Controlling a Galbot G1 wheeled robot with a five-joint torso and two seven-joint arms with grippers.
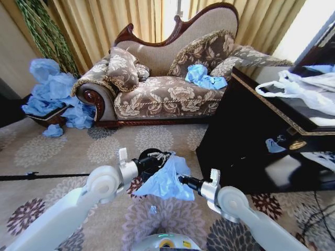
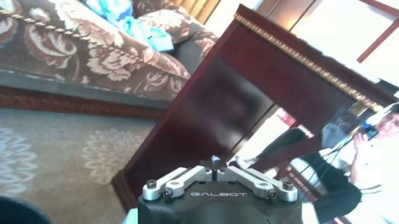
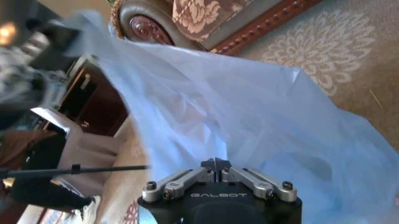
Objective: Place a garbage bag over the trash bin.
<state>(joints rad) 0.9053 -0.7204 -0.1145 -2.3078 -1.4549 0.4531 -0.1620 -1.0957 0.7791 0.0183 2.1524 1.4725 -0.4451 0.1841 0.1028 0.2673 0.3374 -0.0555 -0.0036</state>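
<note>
Your garbage bag point(image 1: 166, 180) hangs low over the patterned carpet point(image 1: 63, 157), stretched between both arms in front of the sofa point(image 1: 167, 89). In the head view the right gripper point(image 1: 179, 179) meets its right side and the left gripper point(image 1: 163, 156) its upper corner. Your right wrist view shows those fingers pressed together, with the blue film point(image 3: 249, 121) spreading out from their tips. Your left wrist view shows the left fingers point(image 2: 215, 173) closed too, facing the dark cabinet point(image 2: 249, 93); whether they pinch plastic, you cannot tell.
</note>
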